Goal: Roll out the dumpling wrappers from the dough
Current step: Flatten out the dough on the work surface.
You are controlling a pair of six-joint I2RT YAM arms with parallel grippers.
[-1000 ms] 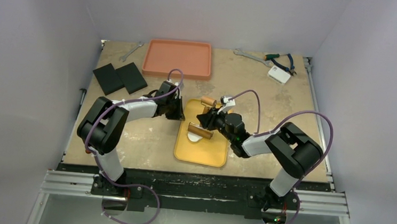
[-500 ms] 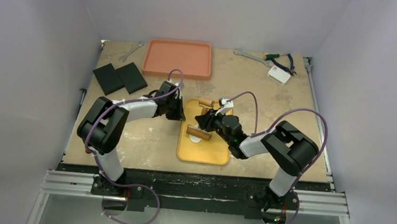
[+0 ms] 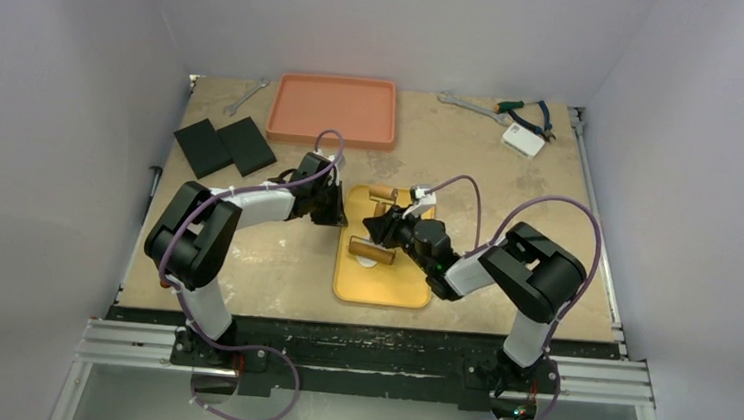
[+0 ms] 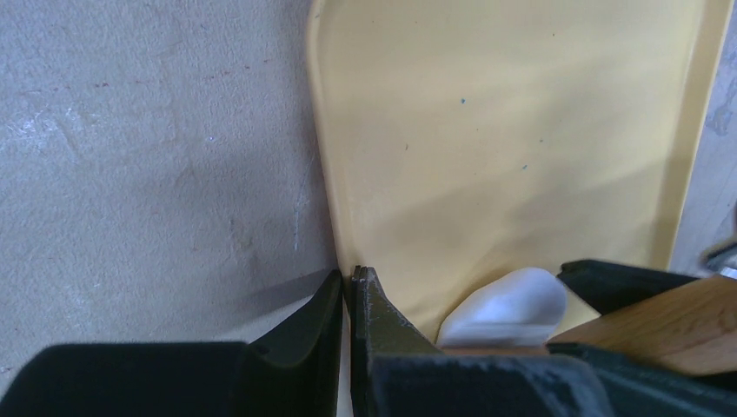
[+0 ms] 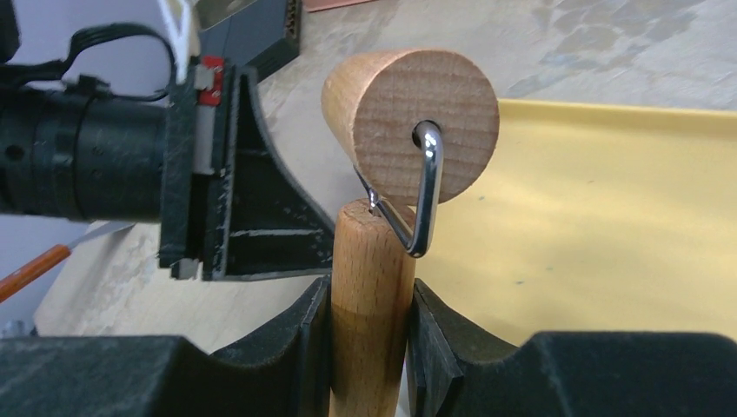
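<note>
Right gripper [image 5: 369, 300] clamped on the roller [image 5: 408, 130] handle. Left gripper [image 4: 348, 291] fully closed at the tray [image 4: 521, 130] rim, maybe pinching it. Dough [image 4: 508, 304] on tray, touching roller. Best: press evenly, short strokes, roller level, tray held down.

The left arm [image 3: 248, 202] and right arm [image 3: 489, 267] pair black joint housings with white link shells, and a purple cable [image 3: 550, 201] loops behind each pincer. The left pincer [image 4: 349, 280] and right pincer [image 5: 369, 300] have matte black, wedge-shaped fingers [image 4: 295, 347]. A small red-and-white tab [image 5: 206, 76] sits behind the left pincer's fingers.
</note>
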